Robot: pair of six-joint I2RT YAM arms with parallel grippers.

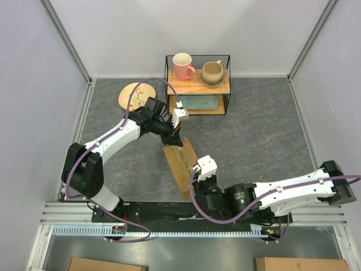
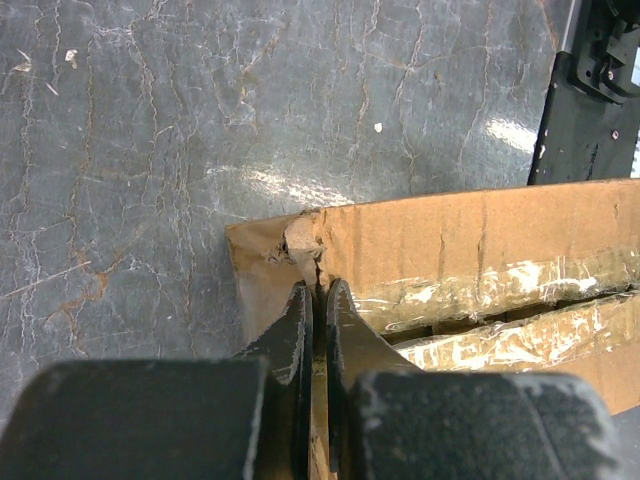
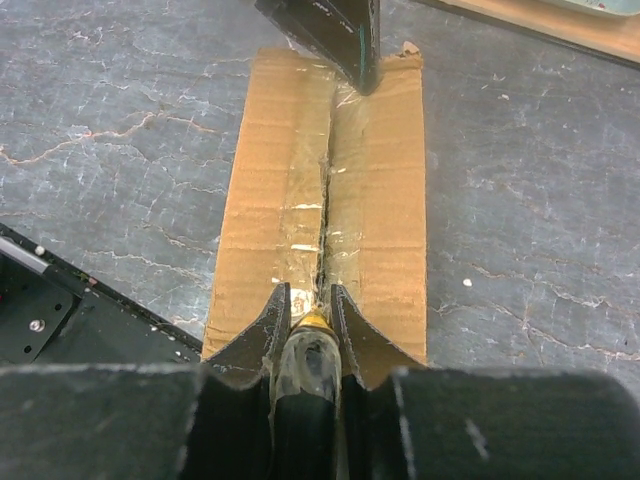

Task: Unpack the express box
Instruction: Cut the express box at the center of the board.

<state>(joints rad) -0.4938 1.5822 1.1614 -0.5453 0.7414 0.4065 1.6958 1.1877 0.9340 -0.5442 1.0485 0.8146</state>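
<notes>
The express box (image 1: 181, 165), brown cardboard with clear tape along its top seam, lies at an angle in the middle of the table. My left gripper (image 2: 320, 291) is shut, its tips pressed on the torn far end corner of the box (image 2: 480, 235). That same gripper (image 3: 340, 35) shows at the top of the right wrist view. My right gripper (image 3: 310, 297) is shut on a dark pen-like tool (image 3: 313, 330) with a gold tip. The tip touches the taped seam at the near end of the box (image 3: 385, 200). In the top view the right gripper (image 1: 198, 172) is at the box's near end.
A wire shelf (image 1: 197, 84) at the back holds a pink mug (image 1: 182, 66), a beige mug (image 1: 212, 73) and a teal tray (image 1: 200, 103). A round wooden plate (image 1: 132, 95) lies left of it. Two plain cardboard boxes (image 1: 90, 264) show partly at the bottom edge.
</notes>
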